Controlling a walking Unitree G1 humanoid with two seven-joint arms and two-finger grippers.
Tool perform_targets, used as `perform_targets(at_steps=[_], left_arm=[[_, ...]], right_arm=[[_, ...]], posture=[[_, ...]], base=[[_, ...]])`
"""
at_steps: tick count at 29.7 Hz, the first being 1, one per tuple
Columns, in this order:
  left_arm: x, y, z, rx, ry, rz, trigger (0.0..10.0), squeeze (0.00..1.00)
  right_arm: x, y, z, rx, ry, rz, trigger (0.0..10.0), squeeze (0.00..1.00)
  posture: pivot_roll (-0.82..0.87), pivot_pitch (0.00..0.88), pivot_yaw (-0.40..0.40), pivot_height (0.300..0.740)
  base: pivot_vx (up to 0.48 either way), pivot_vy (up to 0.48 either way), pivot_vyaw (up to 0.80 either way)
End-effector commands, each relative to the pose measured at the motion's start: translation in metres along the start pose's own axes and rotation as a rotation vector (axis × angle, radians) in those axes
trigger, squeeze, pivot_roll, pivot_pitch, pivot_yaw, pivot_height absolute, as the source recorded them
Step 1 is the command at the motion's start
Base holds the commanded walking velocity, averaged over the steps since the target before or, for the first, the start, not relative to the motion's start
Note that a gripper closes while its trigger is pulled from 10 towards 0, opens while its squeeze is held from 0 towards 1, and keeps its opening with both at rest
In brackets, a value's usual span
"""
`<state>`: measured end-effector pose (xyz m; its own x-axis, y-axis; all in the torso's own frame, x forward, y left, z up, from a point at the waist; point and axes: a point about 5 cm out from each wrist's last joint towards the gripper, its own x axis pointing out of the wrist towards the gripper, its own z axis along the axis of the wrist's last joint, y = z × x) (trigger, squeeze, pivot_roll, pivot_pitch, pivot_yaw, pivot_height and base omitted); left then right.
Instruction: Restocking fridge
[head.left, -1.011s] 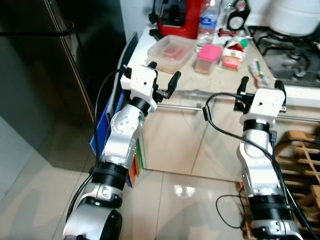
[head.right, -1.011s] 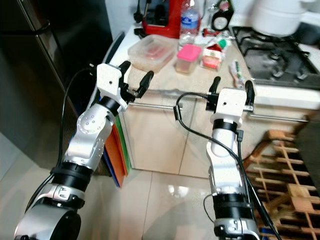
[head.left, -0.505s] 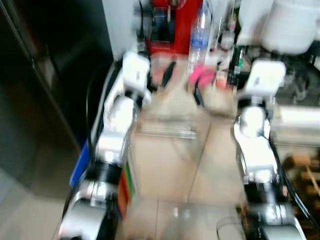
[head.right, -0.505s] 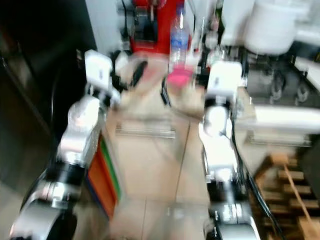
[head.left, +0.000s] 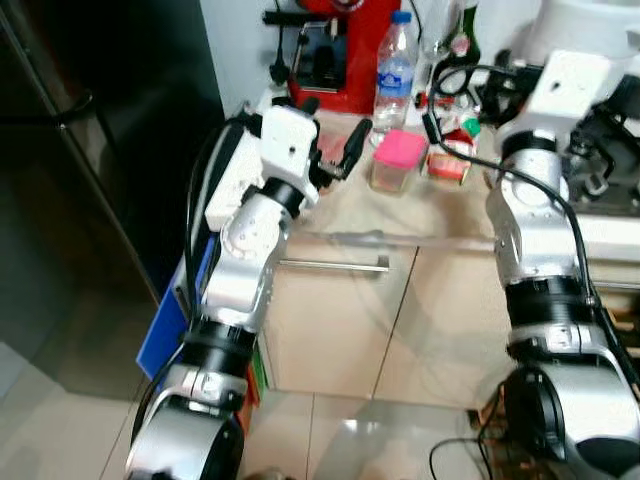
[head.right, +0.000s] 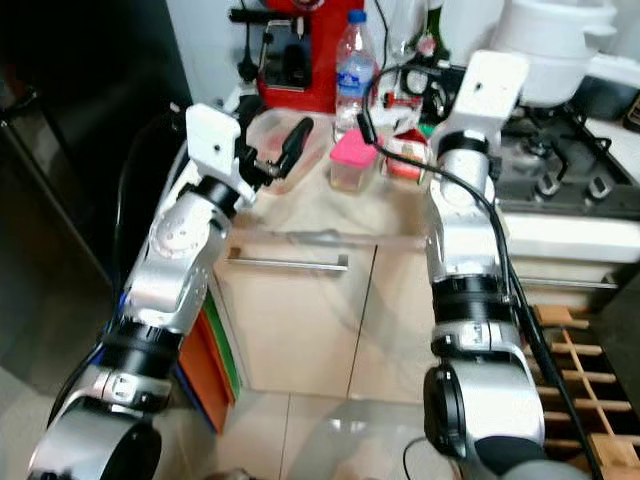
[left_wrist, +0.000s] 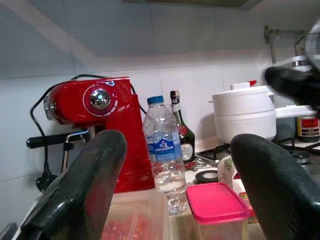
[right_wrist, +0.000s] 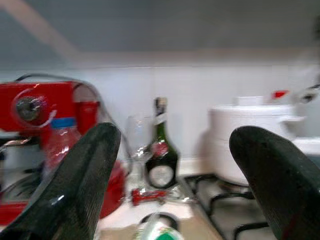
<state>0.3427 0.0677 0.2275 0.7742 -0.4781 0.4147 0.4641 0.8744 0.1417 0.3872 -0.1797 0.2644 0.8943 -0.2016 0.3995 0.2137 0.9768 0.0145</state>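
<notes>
So both arms are up over the beige stone table (head.left: 400, 215) right now. The left end effector (head.left: 333, 150) has its two black fingers spread apart with nothing between them, hovering just above the clear plastic food box with reddish contents (left_wrist: 134, 220), which sits right under and ahead of it. Just past that end effector's tips is the clear plastic water bottle with a blue cap (left_wrist: 163, 156), and beside the bottle, the small clear tub with a pink lid (left_wrist: 217, 204). Behind the food box stands a red espresso machine (left_wrist: 102, 130).

The right end effector (right_wrist: 180, 185) is raised higher, fingers wide apart too, gripping nothing. Ahead of it there's a dark green glass bottle (right_wrist: 161, 155), a big white lidded pot (right_wrist: 250, 130) on the black gas hob (head.right: 560, 170), and a blurry green-and-white carton (right_wrist: 156, 231) right below its tips.

Off beyond the left arm is the dark fridge door (head.left: 110, 150), shut.
</notes>
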Motion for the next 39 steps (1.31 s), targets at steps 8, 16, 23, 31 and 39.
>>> perform_targets(at_steps=[8, 16, 23, 31, 39], left_arm=[[-0.017, 0.008, 0.002, 0.032, 0.035, 0.039, 10.0, 0.0], [-0.032, 0.016, 0.007, 0.066, 0.068, 0.062, 10.0, 0.0], [-0.045, 0.02, 0.012, 0.09, 0.114, 0.069, 10.0, 0.0], [-0.045, 0.025, 0.014, 0.102, 0.137, 0.074, 10.0, 0.0], [-0.047, 0.027, 0.015, 0.103, 0.158, 0.081, 10.0, 0.0]], right_arm=[[0.022, -0.003, -0.002, -0.024, 0.082, 0.011, 10.0, 0.0], [0.033, -0.007, -0.001, 0.0, 0.124, 0.006, 10.0, 0.0], [0.036, -0.022, -0.007, -0.003, 0.172, -0.098, 10.0, 0.0], [0.034, -0.033, -0.016, 0.027, 0.229, -0.143, 10.0, 0.0], [0.026, -0.042, -0.033, 0.041, 0.336, -0.208, 10.0, 0.0]], posture=[[0.19, 0.006, -0.011, 0.74], [0.27, 0.053, -0.006, 0.74], [0.29, 0.092, 0.018, 0.74], [0.3, 0.11, 0.025, 0.74], [0.3, 0.114, 0.029, 0.74]], base=[[0.0, 0.0, 0.0], [0.0, 0.0, 0.0], [0.0, 0.0, 0.0], [0.0, 0.0, 0.0], [0.0, 0.0, 0.0]])
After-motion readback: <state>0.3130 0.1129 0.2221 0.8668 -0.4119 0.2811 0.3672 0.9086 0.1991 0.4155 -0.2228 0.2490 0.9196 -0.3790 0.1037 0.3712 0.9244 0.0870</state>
